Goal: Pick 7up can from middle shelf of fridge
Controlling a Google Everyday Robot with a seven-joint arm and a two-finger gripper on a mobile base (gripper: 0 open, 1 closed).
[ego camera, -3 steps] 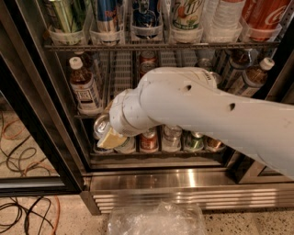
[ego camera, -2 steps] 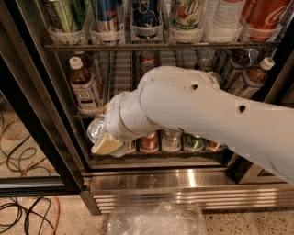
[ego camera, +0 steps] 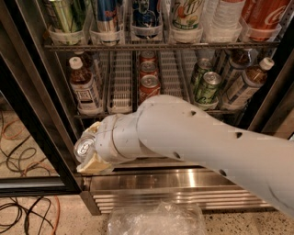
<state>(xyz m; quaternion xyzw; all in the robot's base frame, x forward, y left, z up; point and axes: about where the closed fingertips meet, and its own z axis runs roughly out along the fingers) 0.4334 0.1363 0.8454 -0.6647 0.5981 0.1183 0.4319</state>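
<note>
My gripper is at the lower left, in front of the fridge's dark door frame and below the middle shelf. Its beige fingers are shut on a can I take for the 7up can. Only the can's silver top shows, facing the camera; its body is hidden by the fingers and the wrist. The middle shelf is a wire rack with white slotted lanes. It holds a brown tea bottle, red cans and green cans. My white arm crosses the lower part of the view.
The top shelf carries tall cans and bottles, with a Coca-Cola bottle at the right. Two more bottles stand at the middle shelf's right. The stainless vented base lies below. Cables and crumpled clear plastic lie on the floor.
The gripper has drawn back to the left and outward with the can, away from the racks. The arm now sits lower, so more of the middle shelf shows.
</note>
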